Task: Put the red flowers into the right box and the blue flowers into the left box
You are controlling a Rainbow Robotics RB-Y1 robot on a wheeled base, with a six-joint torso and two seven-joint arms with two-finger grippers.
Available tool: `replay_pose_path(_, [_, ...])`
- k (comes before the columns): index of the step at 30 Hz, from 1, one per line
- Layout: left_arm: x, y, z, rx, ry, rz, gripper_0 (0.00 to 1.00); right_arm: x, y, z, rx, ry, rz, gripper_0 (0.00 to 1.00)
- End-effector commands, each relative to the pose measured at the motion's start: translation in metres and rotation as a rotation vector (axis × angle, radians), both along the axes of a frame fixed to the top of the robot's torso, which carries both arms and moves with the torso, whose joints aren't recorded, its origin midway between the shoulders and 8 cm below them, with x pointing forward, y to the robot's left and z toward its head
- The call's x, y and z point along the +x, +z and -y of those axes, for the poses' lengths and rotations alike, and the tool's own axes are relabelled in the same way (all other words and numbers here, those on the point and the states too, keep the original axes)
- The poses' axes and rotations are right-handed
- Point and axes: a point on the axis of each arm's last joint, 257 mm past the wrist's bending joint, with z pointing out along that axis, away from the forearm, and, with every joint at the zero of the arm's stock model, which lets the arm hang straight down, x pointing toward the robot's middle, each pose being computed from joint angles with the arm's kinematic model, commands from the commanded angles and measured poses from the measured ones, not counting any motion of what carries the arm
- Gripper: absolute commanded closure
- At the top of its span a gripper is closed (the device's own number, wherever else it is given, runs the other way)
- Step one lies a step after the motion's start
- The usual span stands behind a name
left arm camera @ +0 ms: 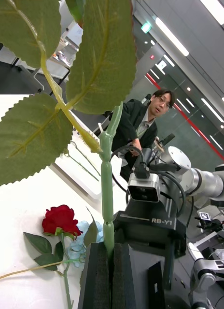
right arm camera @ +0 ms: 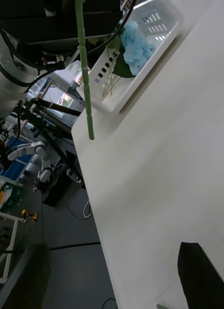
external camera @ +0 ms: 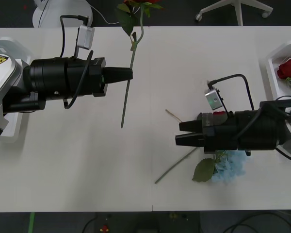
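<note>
My left gripper (external camera: 130, 74) is shut on the thin green stem of a red flower (external camera: 136, 3), holding it above the table's far middle; its stem (left arm camera: 108, 203) rises from between the shut fingers. My right gripper (external camera: 178, 133) hovers open over the table at right of centre, holding nothing. Under that arm lie a blue flower (external camera: 230, 167) and another red flower (left arm camera: 60, 218) side by side. The right box (external camera: 274, 60) at the far right edge holds a red flower (external camera: 288, 68). The left box (right arm camera: 162, 34) holds a blue flower (right arm camera: 136, 46).
The stems of the lying red and blue flowers stick out on the white table (external camera: 77, 160) by the right gripper. An office chair base (external camera: 237, 9) stands beyond the far edge.
</note>
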Motion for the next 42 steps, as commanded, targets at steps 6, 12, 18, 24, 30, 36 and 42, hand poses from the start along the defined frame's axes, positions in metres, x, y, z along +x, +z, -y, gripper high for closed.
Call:
replay_pose_path(6, [-0.007,0.031,0.017,-0.029,-0.039,0.085,1.0,-0.011,0.027,-0.068,0.169,0.007,0.048,0.24])
replay_pose_path(12, [-0.007,0.031,0.017,-0.029,-0.039,0.085,1.0,-0.006,0.031,-0.108,0.22,-0.033,0.081,0.24])
replay_pose_path(18, [-0.007,0.031,0.017,-0.029,-0.039,0.085,1.0,-0.001,0.036,-0.138,0.248,-0.072,0.098,0.24])
replay_pose_path(24, [-0.007,0.031,0.017,-0.029,-0.039,0.085,1.0,0.003,0.042,-0.154,0.272,-0.069,0.085,0.24])
replay_pose_path(30, [-0.007,0.031,0.017,-0.029,-0.039,0.085,1.0,0.023,0.052,-0.168,0.292,-0.087,0.09,0.25])
replay_pose_path(36, [-0.007,0.031,0.017,-0.029,-0.039,0.085,1.0,0.037,0.057,-0.174,0.3,-0.112,0.091,0.24])
replay_pose_path(42, [-0.007,0.031,0.017,-0.029,-0.039,0.085,1.0,0.037,0.064,-0.179,0.324,-0.116,0.073,0.25])
